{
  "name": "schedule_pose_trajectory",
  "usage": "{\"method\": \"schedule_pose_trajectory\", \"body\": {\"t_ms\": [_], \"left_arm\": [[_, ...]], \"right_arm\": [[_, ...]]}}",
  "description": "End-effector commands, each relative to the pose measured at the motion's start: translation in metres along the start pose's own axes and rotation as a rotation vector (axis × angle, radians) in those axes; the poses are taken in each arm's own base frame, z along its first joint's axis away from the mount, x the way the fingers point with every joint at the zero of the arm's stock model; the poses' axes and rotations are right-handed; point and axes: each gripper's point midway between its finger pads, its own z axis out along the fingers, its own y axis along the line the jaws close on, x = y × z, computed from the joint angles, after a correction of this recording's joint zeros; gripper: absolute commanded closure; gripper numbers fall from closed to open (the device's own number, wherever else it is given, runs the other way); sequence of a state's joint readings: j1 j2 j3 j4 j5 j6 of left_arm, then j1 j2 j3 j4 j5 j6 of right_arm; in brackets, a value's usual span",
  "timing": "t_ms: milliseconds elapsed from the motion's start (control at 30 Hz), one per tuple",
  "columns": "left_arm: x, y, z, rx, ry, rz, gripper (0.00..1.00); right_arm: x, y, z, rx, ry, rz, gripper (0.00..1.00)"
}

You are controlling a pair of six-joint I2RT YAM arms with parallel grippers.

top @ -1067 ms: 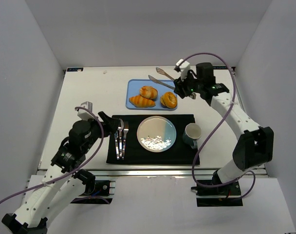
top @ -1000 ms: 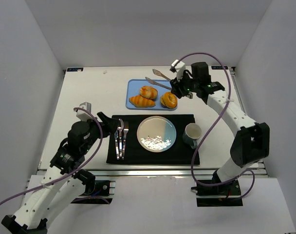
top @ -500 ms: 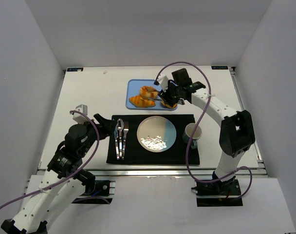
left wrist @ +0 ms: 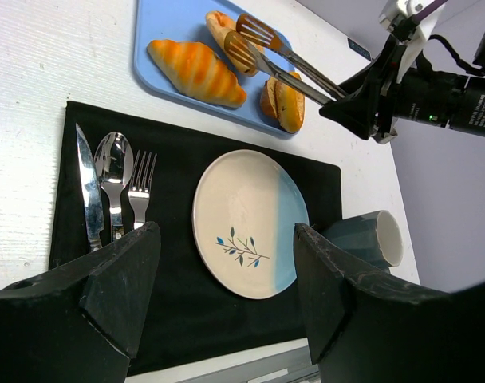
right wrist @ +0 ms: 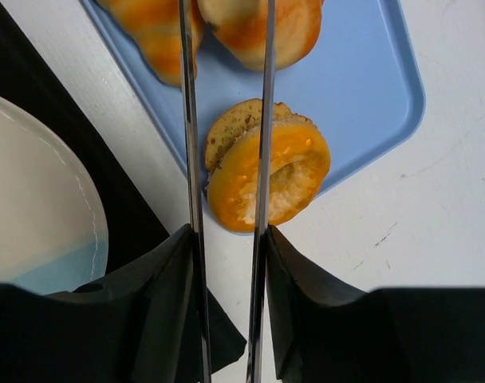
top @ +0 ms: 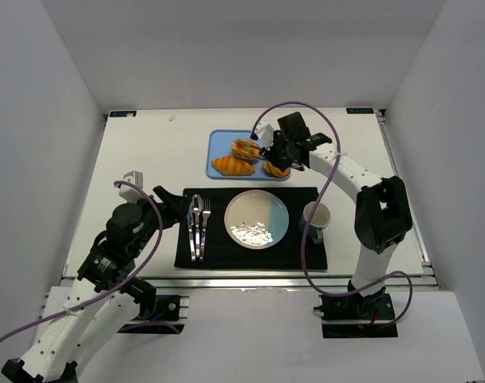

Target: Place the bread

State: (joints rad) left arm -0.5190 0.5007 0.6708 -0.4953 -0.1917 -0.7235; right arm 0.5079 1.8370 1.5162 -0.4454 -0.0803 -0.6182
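Observation:
Three breads lie on a blue tray point(top: 217, 144): a croissant point(top: 232, 165), a far roll point(top: 244, 148) and a round bun point(top: 276, 165). My right gripper point(top: 289, 148) is shut on metal tongs point(top: 260, 152) that reach left over the tray. In the right wrist view the tong arms point(right wrist: 190, 159) are apart, pass over the bun point(right wrist: 294, 171) and straddle the roll point(right wrist: 294, 32) at their tips. The white-and-blue plate point(top: 257, 219) holds no bread. My left gripper point(top: 172, 206) is open and empty, hovering over the black placemat's left end.
A knife, spoon and fork point(top: 198, 227) lie on the black placemat point(top: 298, 251) left of the plate. A blue mug point(top: 315, 217) stands right of the plate. White walls enclose the table on three sides.
My right arm has swung left and down from the tray's far right corner, bringing the tongs over the breads. My left arm has barely moved.

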Motion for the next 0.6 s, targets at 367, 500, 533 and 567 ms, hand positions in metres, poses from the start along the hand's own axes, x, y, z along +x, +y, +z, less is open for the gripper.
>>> {"method": "schedule_pose_trajectory", "body": {"t_ms": [367,500,533,567], "left_arm": [[-0.007,-0.004,-0.002,0.008,-0.021,-0.011,0.23],[-0.009,-0.005,-0.003,0.009,-0.024,-0.009,0.23],[-0.010,-0.005,-0.003,0.010,-0.026,-0.009,0.23],[-0.009,-0.005,-0.003,0.010,-0.026,-0.009,0.23]], "right_arm": [[-0.031,-0.019,-0.034,0.093,-0.111,-0.037,0.92],[-0.044,-0.018,-0.063,0.102,-0.187,-0.021,0.96],[-0.046,-0.016,-0.069,0.096,-0.205,-0.022,0.97],[-0.053,-0.016,-0.086,0.110,-0.237,-0.032,0.97]]}}
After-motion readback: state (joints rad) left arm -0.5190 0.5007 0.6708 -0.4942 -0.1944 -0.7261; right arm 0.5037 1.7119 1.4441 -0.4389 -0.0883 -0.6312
